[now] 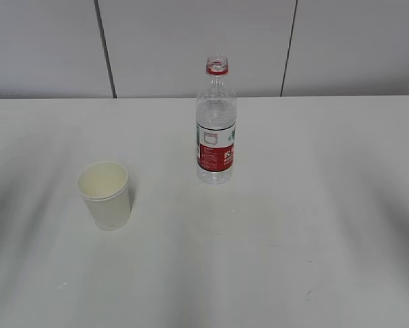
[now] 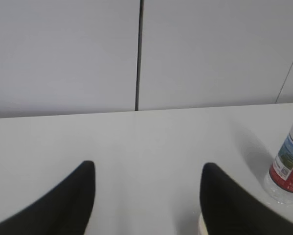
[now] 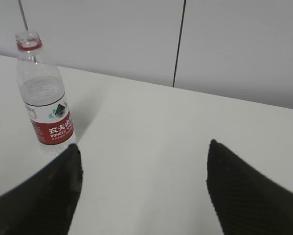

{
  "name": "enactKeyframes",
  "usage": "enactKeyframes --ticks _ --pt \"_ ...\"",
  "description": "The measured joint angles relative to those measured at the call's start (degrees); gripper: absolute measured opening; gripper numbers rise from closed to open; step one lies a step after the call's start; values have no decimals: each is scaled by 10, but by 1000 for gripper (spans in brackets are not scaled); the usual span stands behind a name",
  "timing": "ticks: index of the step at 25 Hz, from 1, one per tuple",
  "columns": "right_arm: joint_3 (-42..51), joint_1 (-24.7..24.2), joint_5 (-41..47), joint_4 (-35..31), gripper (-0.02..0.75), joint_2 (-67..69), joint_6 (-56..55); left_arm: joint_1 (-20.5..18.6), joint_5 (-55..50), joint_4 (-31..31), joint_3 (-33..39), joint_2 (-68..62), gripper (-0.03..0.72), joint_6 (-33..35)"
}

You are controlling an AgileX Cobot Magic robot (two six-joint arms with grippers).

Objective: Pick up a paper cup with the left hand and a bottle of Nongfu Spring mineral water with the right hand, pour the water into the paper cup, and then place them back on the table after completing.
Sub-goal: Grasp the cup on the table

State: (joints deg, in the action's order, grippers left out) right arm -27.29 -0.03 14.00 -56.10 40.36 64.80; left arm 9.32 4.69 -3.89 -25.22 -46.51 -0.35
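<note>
The left hand (image 2: 146,196) had its two black fingers (image 2: 68,205) spread wide with only bare table between them — nothing was held. At the bottom edge of the left wrist view, just under the right-side finger, a sliver of the paper cup (image 2: 201,226) rim showed, and the bottle stood off to that side at the frame's edge. The right hand (image 3: 144,186) was likewise parted wide, its ribbed fingers (image 3: 244,196) empty over the white surface. The bottle (image 3: 44,95) stood upright beyond and beside the left-side finger of that view, apart from it, red ring at its uncapped neck and red-and-white label facing the camera. Seen from the exterior view, neither arm appeared; the paper cup (image 1: 105,195) stood upright and open on the table (image 1: 293,225) toward the left, its inside pale and seemingly dry, while the bottle (image 1: 216,123) stood further back near the middle, well apart from the cup. The water (image 1: 216,113) inside it was clear — its level was hard to make out.
</note>
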Motion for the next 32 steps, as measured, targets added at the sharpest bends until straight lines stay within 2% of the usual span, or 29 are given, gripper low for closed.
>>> enactKeyframes --ticks 2,7,10,16,32 --pt "0 0 -4 -88 587 31 89 12 21 0 0 -31 425 0" --pt "-13 0 0 -359 587 96 374 25 61 -1 0 -96 425 0" --pt "-28 0 0 -431 587 124 480 25 65 -1 0 -117 425 0" --pt "-49 0 32 -449 587 178 510 26 69 -2 0 -144 425 0" --pt "-73 0 36 -449 587 181 521 26 69 -2 0 -146 425 0"
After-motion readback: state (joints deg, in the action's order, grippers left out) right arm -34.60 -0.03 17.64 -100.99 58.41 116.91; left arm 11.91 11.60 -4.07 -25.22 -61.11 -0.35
